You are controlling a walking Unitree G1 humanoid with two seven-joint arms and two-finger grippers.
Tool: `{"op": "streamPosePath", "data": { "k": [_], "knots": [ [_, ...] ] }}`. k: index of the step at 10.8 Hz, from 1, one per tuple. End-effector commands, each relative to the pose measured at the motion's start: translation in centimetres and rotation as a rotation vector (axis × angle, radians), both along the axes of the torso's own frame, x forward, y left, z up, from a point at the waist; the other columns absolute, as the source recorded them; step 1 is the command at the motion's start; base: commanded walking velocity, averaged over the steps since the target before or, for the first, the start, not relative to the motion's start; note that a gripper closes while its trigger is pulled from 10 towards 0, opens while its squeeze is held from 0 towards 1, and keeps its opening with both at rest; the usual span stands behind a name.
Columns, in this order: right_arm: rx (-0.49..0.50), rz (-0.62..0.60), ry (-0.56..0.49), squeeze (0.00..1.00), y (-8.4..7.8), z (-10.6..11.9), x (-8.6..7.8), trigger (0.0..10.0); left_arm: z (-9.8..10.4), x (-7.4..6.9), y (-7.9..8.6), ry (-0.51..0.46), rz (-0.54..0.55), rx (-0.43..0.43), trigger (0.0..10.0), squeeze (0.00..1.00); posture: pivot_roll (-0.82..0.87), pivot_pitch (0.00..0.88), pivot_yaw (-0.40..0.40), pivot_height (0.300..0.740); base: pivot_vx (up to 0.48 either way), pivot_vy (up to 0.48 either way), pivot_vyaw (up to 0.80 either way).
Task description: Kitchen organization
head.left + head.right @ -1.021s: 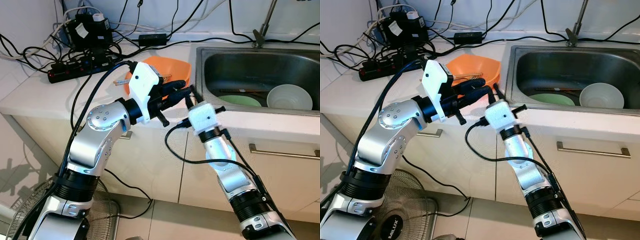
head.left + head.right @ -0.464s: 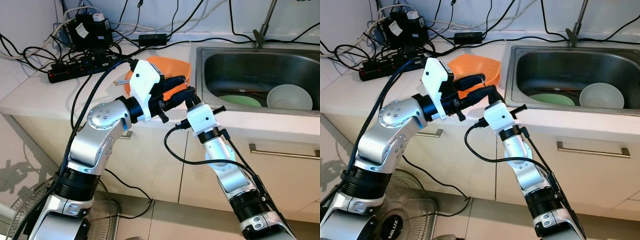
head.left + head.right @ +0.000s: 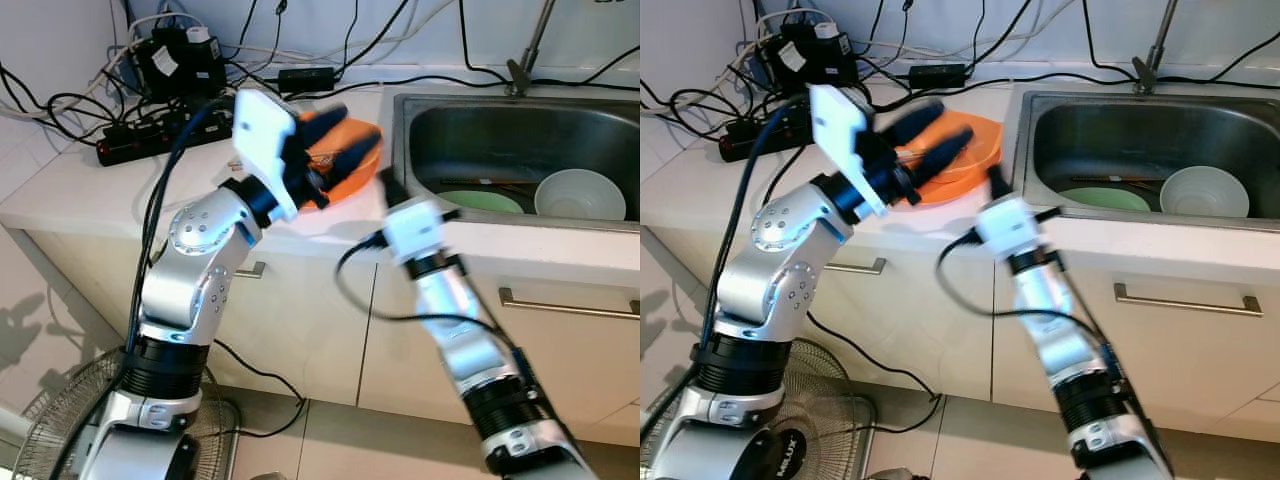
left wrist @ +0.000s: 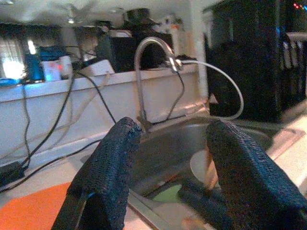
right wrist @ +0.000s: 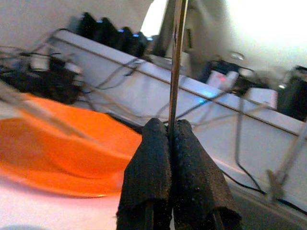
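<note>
An orange bowl (image 3: 970, 150) lies on the white counter (image 3: 90, 190) just left of the sink (image 3: 500, 125). My left gripper (image 3: 940, 130) hangs open above the bowl with nothing between its fingers (image 4: 108, 177). In the left wrist view it looks past the bowl (image 4: 29, 211) toward the sink. My right gripper (image 3: 388, 185) stands at the counter's front edge between bowl and sink. It is shut on a thin chopstick (image 5: 175, 72), which sticks straight up from its pads (image 5: 151, 163).
In the sink lie a white bowl (image 3: 578, 193) and a green plate (image 3: 480, 200), with the faucet (image 3: 530, 45) behind. Power strips and tangled cables (image 3: 170, 75) crowd the back left of the counter. Cabinet doors with handles (image 3: 565, 303) are below, and a fan (image 3: 790, 440) stands on the floor.
My left gripper has pulled away from the right gripper, risen above the orange bowl and opened. The right arm has shifted slightly toward the sink and looks blurred.
</note>
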State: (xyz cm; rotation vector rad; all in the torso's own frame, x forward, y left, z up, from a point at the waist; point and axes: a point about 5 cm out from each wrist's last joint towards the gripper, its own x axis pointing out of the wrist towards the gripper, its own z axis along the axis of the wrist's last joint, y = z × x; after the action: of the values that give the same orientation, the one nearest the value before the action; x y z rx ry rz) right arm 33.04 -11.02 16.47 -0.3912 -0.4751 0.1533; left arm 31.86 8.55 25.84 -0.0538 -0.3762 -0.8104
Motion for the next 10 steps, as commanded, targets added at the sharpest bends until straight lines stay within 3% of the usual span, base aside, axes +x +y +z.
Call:
{"op": "streamPosePath", "data": {
  "k": [1, 3, 6, 7, 8, 10],
  "knots": [
    [0.045, -0.049, -0.009, 0.0, -1.0, 1.0, 0.7, 0.0, 0.0, -0.2, 0.5, -0.005, 0.031, -0.032, 10.0, 0.0, 0.08, 0.0, 0.068, 0.74, 0.0, 0.0, 0.0],
    [0.145, -0.137, -0.005, 0.0, -3.5, 1.9, 1.4, 0.0, -2.9, 0.7, 0.8, 0.076, 0.208, -0.09, 10.0, 0.0, 0.07, 0.0, 0.067, 0.74, 0.0, 0.0, 0.0],
    [0.194, -0.201, -0.014, 0.0, -6.0, 2.6, 2.0, 0.0, -5.5, 0.4, -0.3, 0.148, 0.25, -0.112, 10.0, 0.0, 0.07, 0.0, 0.07, 0.74, 0.0, 0.0, 0.0],
    [0.208, -0.24, 0.015, 0.0, -7.3, 2.4, 2.7, 8.6, -6.6, -0.4, -2.0, 0.163, 0.196, -0.073, 10.0, 0.0, 0.07, 0.0, 0.069, 0.74, 0.0, 0.0, 0.0],
    [0.211, -0.26, 0.039, 0.0, -8.0, 2.2, 3.2, 10.0, -7.8, -0.9, -3.2, 0.167, 0.172, 0.002, 10.0, 0.0, 0.08, 0.0, 0.066, 0.74, 0.0, 0.0, 0.0],
    [0.185, -0.247, 0.056, 0.0, -8.2, 2.6, 4.2, 10.0, -9.5, -1.7, -4.3, 0.215, 0.143, 0.049, 10.0, 0.0, 0.08, 0.0, 0.064, 0.74, 0.0, 0.0, 0.0]
  ]
}}
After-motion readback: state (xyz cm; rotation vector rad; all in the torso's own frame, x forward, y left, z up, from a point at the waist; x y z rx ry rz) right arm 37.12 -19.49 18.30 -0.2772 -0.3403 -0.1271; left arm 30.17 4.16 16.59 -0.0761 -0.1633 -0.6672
